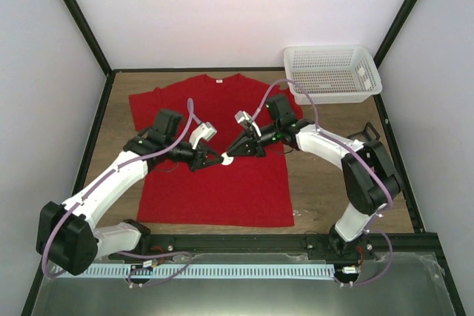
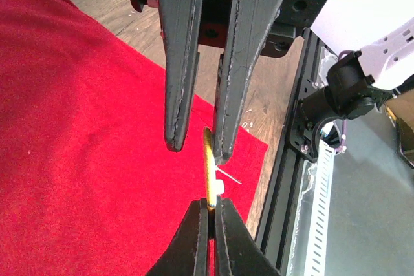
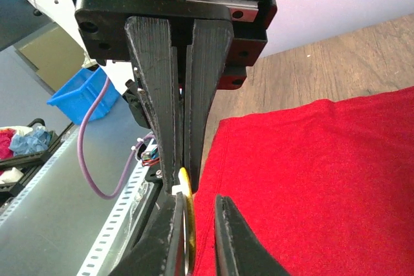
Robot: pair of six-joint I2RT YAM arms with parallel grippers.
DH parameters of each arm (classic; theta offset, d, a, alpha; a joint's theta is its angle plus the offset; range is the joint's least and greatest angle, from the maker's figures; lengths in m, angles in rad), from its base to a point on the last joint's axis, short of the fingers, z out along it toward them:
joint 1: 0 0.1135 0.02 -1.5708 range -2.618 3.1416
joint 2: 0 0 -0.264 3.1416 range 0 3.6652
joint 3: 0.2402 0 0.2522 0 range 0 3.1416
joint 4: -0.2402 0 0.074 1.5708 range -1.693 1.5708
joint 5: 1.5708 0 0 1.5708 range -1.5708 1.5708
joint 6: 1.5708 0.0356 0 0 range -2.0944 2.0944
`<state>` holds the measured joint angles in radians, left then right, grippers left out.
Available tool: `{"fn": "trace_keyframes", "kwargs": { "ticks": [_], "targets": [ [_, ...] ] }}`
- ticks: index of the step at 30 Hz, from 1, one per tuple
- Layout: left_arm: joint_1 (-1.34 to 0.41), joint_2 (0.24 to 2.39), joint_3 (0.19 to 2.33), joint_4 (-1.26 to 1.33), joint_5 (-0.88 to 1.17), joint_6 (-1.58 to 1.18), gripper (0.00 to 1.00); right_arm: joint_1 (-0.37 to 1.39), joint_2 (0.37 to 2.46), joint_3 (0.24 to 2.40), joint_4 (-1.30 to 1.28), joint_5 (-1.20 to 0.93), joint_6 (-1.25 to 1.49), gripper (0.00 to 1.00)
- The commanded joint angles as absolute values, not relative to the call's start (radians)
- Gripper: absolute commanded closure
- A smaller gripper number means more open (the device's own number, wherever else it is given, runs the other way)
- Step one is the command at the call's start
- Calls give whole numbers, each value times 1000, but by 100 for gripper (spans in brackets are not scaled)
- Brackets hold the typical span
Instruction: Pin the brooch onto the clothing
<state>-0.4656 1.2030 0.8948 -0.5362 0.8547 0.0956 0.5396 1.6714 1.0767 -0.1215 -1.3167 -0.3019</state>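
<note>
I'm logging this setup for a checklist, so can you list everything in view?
T-shirt: one, red, spread flat mid-table.
brooch: one, pale with yellow rim, between both hands over the T-shirt.
basket: one, white mesh, far right corner.
table: one, brown wood, under everything.
arms: two, white and black, reaching from the near edge.
left hand: one, black, shut on the brooch.
right hand: one, black, slightly open at the brooch opposite.
</note>
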Motion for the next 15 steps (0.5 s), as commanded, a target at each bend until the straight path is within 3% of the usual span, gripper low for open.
{"fn": "trace_keyframes", "kwargs": {
  "ticks": [1,3,7,10,15],
  "targets": [
    [-471,1178,896,-527,882,121,100,549,1680,1120,-136,-1325,-303,94],
    [-470,1178,896,-528,883,122,100,550,1680,1119,-134,-1328,-306,99],
    [-471,1172,902,-530,875,114,100,550,1667,1114,-118,-1329,-288,99],
    [-462,1147,916,-524,859,79,92,549,1609,1068,8,-1291,-176,99],
    [-413,1025,849,-352,856,-91,61,548,1472,959,254,-1189,28,99]
  ]
}}
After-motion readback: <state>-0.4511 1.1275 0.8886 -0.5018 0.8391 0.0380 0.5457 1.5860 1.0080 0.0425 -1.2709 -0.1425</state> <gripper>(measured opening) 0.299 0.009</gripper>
